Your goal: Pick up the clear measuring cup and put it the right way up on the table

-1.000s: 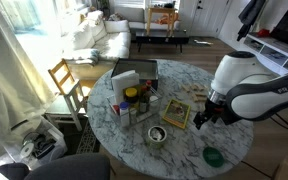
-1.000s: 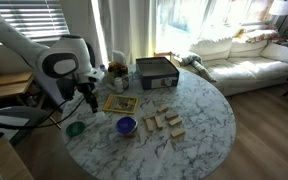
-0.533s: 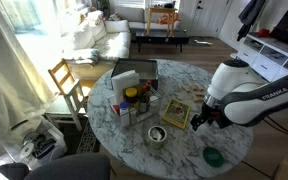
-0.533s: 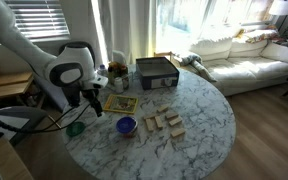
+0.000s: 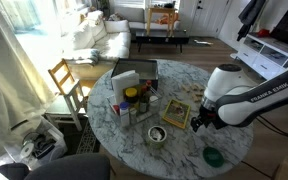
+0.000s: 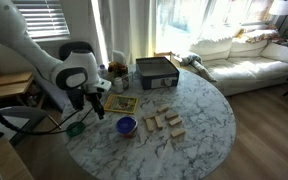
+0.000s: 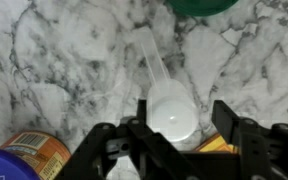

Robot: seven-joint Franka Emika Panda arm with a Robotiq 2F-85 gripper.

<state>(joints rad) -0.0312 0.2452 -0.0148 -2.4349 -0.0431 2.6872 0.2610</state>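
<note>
In the wrist view the clear measuring cup lies upside down on the white marble table, its dome facing up and its long handle pointing away. My gripper is open, with one finger on each side of the cup's bowl; a gap shows at the right finger. In both exterior views the gripper hangs low over the table top. The cup itself is too small to make out there.
A green lid lies just beyond the cup. A yellow card and a yellow-labelled can with a blue lid are close by. Wooden blocks and a grey box stand further in.
The arm has leaned a little lower and further over the table. The objects on the table have not moved.
</note>
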